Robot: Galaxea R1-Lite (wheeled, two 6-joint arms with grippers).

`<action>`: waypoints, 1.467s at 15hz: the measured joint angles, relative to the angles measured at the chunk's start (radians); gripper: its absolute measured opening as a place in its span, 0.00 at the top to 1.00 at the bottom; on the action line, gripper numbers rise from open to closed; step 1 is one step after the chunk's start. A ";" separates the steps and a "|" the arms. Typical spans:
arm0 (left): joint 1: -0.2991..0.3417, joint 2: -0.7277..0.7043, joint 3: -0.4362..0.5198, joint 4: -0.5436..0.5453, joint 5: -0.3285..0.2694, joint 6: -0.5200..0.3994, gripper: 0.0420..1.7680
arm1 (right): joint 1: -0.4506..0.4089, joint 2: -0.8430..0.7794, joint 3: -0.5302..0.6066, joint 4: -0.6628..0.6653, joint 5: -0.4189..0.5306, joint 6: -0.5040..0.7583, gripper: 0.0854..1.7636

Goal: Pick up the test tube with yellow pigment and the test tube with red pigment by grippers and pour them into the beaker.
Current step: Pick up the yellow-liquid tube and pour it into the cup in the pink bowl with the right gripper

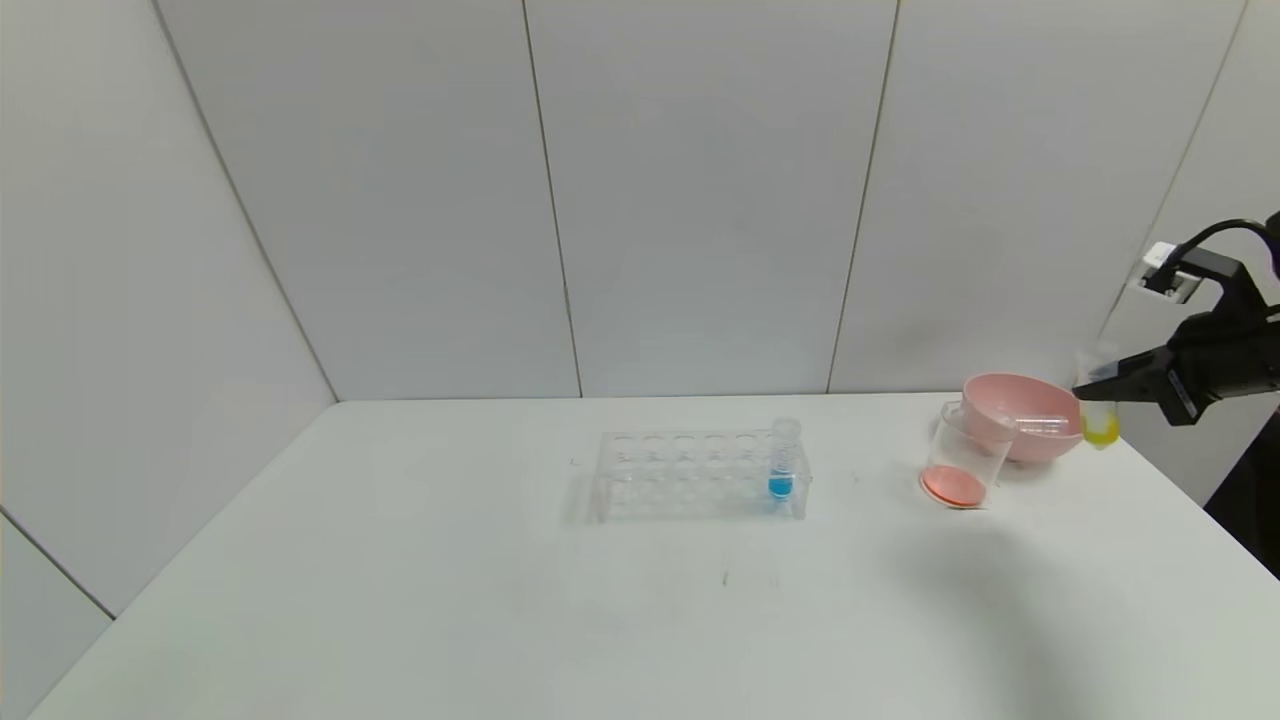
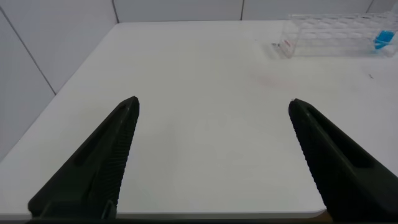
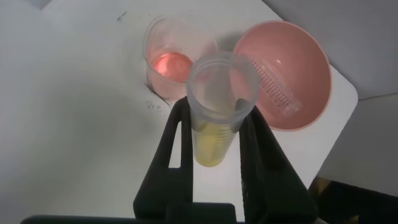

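Step in hand, by judgement: red pour done, yellow pour pending. Right hand [image 1: 1092, 388] at the table's [image 1: 640, 620] far right edge, closed on the test tube with yellow pigment [image 1: 1101, 425], held upright, yellow liquid below the fingers [image 3: 258, 146], open mouth up. Beaker [image 1: 962, 455] standing just left of the held tube, orange-red liquid already in its bottom. Pink bowl [image 1: 1020, 415] touching the beaker's far side, an empty clear tube [image 3: 273, 79] lying inside, likely the test tube with red pigment. Next: carry the tube left over the beaker mouth, then tilt slowly to avoid a spill. Rack [image 1: 700, 475] at table centre with one blue tube [image 1: 782, 470]. Left hand [image 2: 211, 162] parked low, spread wide, holding nothing
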 joint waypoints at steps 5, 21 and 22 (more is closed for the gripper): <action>0.000 0.000 0.000 0.000 0.000 0.000 0.03 | -0.021 0.151 -0.326 0.302 -0.007 -0.169 0.76; 0.000 0.000 0.000 0.000 0.000 0.000 0.03 | 0.137 0.265 -0.400 0.309 -0.380 -0.376 0.76; 0.000 0.000 0.000 0.000 0.000 0.000 0.03 | 0.148 0.264 -0.400 0.310 -0.411 -0.386 0.76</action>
